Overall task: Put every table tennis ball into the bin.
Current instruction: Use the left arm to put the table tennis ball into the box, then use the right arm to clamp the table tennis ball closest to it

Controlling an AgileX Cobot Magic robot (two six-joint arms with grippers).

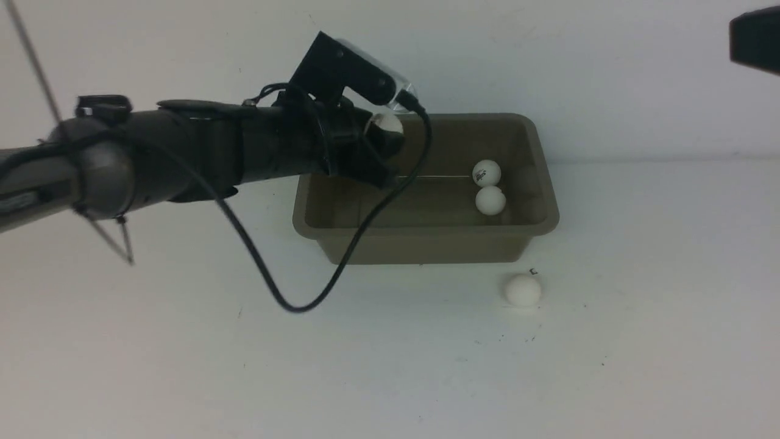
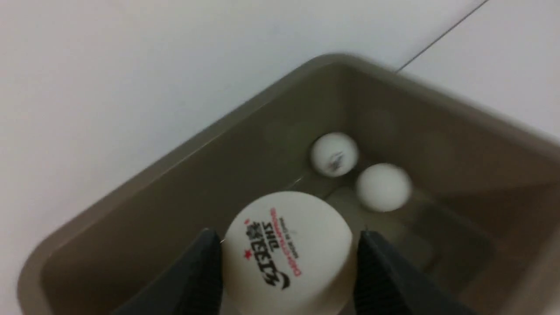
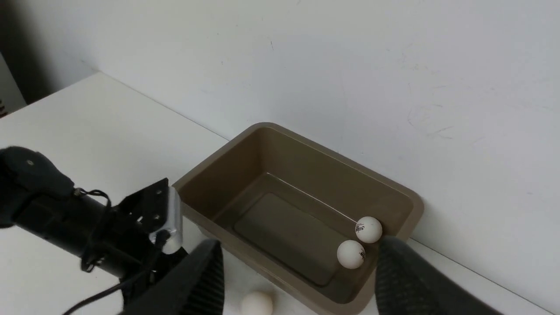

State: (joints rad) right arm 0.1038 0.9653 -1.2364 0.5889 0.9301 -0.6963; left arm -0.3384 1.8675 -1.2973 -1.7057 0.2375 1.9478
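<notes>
The taupe bin (image 1: 426, 247) stands at the back of the table against the wall. Two white table tennis balls (image 1: 486, 173) (image 1: 490, 200) lie touching each other at its right end. My left gripper (image 1: 385, 137) hangs over the bin's left end, shut on a third ball (image 2: 286, 253) with black and red print, pinched between its two dark fingers (image 2: 199, 275). Another white ball (image 1: 522, 289) rests on the table just in front of the bin's right corner. My right gripper (image 3: 297, 280) is open, high up to the right of that ball and the bin (image 3: 218, 166), with nothing between its fingers.
The left arm (image 1: 183, 149) reaches in from the left, and its black cable (image 1: 286, 299) loops down in front of the bin. A white wall (image 1: 548, 61) rises right behind the bin. A dark part of the right arm (image 1: 755, 39) shows at the top right.
</notes>
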